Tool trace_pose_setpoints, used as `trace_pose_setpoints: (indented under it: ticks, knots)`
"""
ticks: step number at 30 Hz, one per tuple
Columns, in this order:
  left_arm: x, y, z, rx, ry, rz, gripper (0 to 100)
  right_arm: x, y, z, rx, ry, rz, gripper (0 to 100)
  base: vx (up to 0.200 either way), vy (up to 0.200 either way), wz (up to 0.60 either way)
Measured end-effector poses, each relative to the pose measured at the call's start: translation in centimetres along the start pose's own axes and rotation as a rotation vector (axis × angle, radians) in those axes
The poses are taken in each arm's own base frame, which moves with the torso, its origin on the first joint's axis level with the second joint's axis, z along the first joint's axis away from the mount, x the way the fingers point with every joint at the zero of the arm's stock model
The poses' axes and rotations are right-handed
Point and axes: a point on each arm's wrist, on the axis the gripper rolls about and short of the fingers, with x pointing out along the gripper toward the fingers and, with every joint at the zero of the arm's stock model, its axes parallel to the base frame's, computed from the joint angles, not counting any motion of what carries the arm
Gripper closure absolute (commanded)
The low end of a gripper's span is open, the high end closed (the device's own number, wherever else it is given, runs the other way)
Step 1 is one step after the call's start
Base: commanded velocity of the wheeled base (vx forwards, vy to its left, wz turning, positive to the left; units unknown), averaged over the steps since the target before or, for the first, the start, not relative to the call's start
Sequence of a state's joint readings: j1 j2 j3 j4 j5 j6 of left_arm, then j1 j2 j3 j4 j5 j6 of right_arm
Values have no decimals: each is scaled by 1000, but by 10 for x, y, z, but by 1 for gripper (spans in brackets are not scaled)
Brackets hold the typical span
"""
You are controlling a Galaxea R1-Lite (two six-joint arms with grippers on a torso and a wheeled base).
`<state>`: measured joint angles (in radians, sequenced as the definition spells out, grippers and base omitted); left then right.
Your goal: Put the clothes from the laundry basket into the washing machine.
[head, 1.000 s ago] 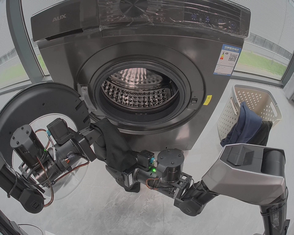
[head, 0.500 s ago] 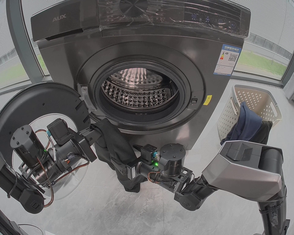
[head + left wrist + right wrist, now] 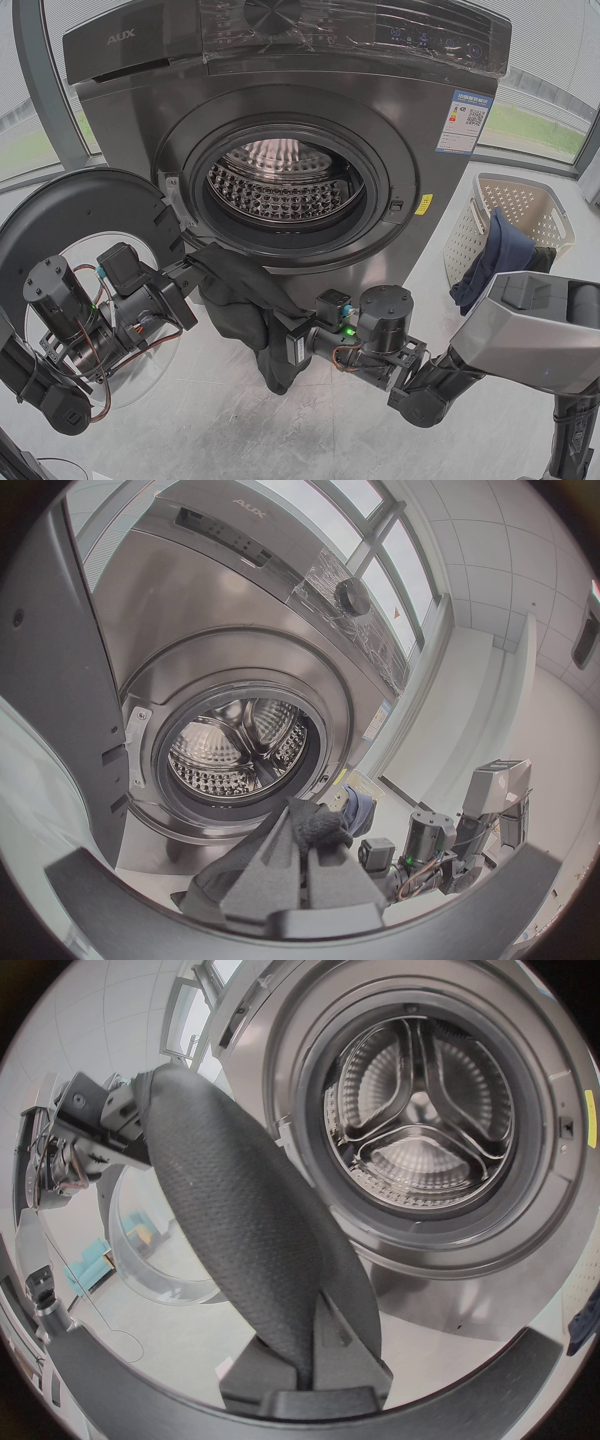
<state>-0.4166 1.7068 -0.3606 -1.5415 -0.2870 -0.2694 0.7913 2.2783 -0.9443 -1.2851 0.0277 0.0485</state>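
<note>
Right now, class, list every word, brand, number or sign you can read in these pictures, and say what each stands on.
"AUX": pale capitals on the drawer panel of the washing machine.
Energy label on the machine's front: coloured bars and a square code, print too small to read.
Yellow sticker beside the door latch: too small to read.
Control panel under plastic film: small icons, unreadable.

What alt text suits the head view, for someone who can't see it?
The left gripper and right gripper hold a black garment between them before the washing machine, whose door stands open. A laundry basket of clothes stands at right.
</note>
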Motion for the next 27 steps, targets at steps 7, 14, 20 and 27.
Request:
trace_pose_setpoints:
  ticks: [7, 14, 20, 27]
  knots:
    - [-1, -1, -1, -1, 4, -2, 100, 0, -16, 8, -10, -26, -29, 0, 0, 0, 0]
    - [0, -2, 1, -1, -3, 3, 100, 3, -17, 5, -15, -23, -32, 0, 0, 0, 0]
    - [2, -1, 1, 0, -10, 14, 100, -17, 1, -5, -19, 53, 31, 0, 0, 0, 0]
    - [4, 1, 1, 1, -14, 32, 100, -29, 33, 2, -10, 39, 163, 0, 0, 0, 0]
